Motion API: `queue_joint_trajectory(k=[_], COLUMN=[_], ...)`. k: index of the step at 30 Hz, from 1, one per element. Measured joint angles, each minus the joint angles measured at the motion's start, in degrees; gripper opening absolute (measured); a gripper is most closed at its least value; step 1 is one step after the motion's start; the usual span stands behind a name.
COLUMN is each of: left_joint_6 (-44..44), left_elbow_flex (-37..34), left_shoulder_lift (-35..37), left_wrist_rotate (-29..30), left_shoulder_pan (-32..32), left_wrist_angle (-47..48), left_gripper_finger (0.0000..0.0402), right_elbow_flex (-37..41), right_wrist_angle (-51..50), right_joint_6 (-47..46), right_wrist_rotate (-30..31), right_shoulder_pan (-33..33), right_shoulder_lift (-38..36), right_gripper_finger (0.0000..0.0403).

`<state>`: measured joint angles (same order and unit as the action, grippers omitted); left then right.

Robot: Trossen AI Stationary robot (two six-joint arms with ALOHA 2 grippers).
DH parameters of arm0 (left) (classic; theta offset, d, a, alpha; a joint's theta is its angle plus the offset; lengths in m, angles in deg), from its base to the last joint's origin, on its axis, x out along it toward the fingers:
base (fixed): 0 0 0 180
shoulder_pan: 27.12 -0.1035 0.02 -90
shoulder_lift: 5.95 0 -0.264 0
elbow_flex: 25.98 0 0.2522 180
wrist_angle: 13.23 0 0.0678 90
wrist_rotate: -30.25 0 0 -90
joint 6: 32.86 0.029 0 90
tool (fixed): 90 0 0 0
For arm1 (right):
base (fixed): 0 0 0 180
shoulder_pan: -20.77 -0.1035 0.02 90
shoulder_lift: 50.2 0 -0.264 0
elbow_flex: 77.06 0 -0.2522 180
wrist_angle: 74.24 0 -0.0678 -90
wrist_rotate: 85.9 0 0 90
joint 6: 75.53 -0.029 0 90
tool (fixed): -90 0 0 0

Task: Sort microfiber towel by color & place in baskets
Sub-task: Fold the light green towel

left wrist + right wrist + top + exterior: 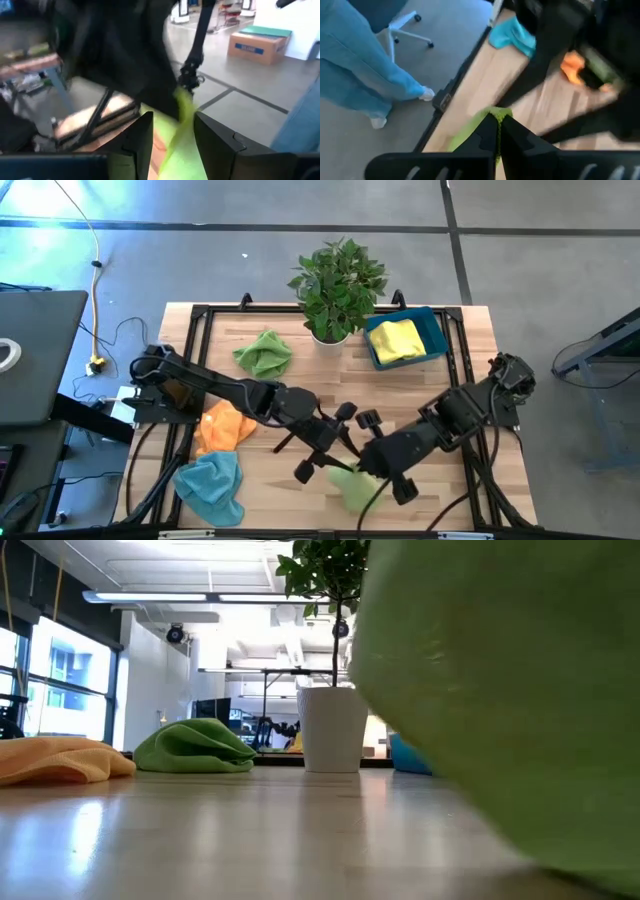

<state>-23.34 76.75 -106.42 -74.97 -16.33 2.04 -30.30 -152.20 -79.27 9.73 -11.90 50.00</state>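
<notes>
A lime-green towel [355,488] hangs near the table's front edge and fills the right of the low view [500,690]. My right gripper [498,125] is shut on its top. My left gripper [172,125] stands open just to its left, level, with the towel [182,150] running between its two fingers; whether they touch it I cannot tell. A darker green towel [265,352], an orange one [225,425] and a teal one [212,485] lie on the table's left half. The blue basket [437,330] at the far right holds a yellow towel [395,340]. My right gripper pinches a bunched top fold of the lime-green towel [496,114] between its two shut fingers, coming slanting down from the table's right. The towel hangs below the fingers, and its lower part [358,498] lies on the table by the front edge.
A potted plant [335,285] in a white pot [333,730] stands at the far middle, beside the basket. Both arms crowd the near middle of the table. A person's legs in blue trousers [360,65] stand just beyond the near edge, by a chair base.
</notes>
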Motion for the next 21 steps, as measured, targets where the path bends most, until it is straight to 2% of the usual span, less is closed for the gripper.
queue_joint_trajectory(k=[3, 8, 10, 21], left_joint_6=[-1.32, -1.84, -2.45, -3.35], left_elbow_flex=[-0.03, 0.02, -0.07, -0.07], left_shoulder_lift=[-1.08, -2.01, -2.28, -2.70], left_wrist_rotate=[-0.74, -10.81, -12.72, -13.06], left_shoulder_pan=[-0.28, -0.46, -0.27, -0.23], left_wrist_angle=[-0.61, -0.39, 0.57, 7.75], left_gripper_finger=[0.0131, 0.0131, 0.0131, 0.0131], right_elbow_flex=[0.00, 0.00, 0.00, 0.00], right_wrist_angle=[0.49, -0.23, -1.02, -7.50], right_joint_6=[1.18, 1.37, 1.28, -1.40], right_wrist_rotate=[-0.14, -0.15, -0.13, 1.86], right_shoulder_pan=[0.15, 0.84, 1.05, 1.19], right_shoulder_lift=[0.00, 0.00, 0.00, 0.00], right_gripper_finger=[0.0000, 0.0000, 0.0000, 0.0000])
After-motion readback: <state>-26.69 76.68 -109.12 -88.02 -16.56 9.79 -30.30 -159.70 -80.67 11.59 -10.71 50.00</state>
